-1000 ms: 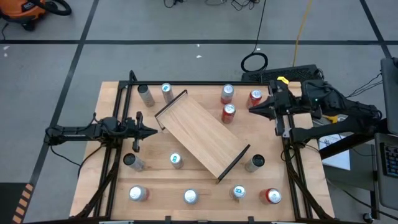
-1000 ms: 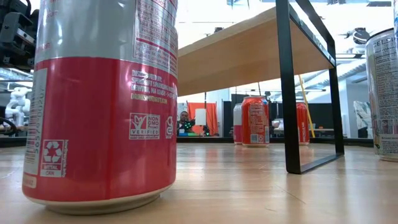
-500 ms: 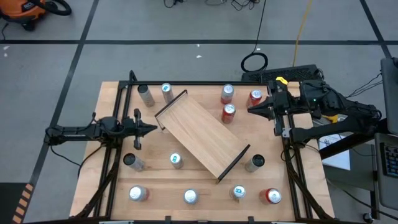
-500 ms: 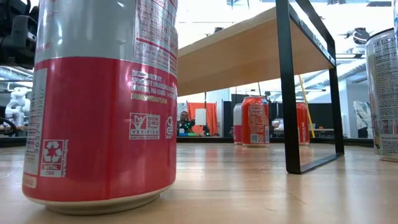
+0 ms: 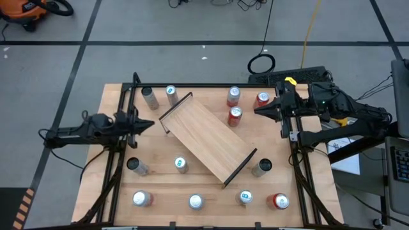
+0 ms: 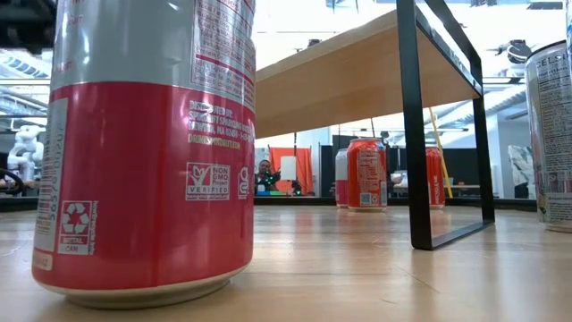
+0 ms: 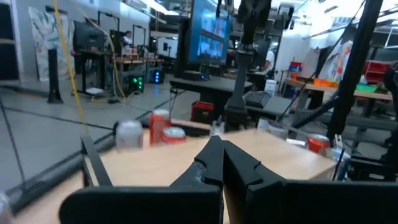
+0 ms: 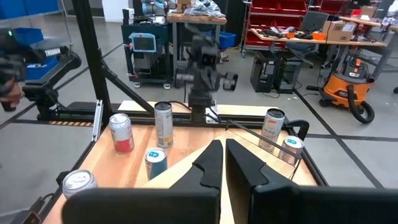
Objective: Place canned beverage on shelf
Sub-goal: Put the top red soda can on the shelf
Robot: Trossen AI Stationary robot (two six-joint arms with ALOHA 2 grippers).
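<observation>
The shelf (image 5: pixel 208 140), a light-wood board, lies slantwise at the table's middle and stands on its black end rails (image 6: pixel 420 134). Several cans stand around it. Red ones (image 5: pixel 234 115) are at the far right, silver ones (image 5: pixel 149 97) at the far left, and more (image 5: pixel 195 202) along the near edge. One red-and-silver can (image 6: pixel 143 152) fills the low view. My left gripper (image 5: pixel 152 123) (image 7: pixel 219 144) hovers shut at the shelf's left end, pointing level toward it. My right gripper (image 5: pixel 257 111) (image 8: pixel 221 144) hovers shut beside the red cans, holding nothing.
Black frame bars (image 5: pixel 115 172) run along the table's left and right sides under the arms. A cable coil (image 5: pixel 261 63) lies on the floor beyond the far edge. A person (image 6: pixel 264 170) sits in the room far behind the table.
My left gripper has risen, staying shut, and drawn back a little toward the table's left edge, away from the shelf's left end. The move came mostly in the last half second.
</observation>
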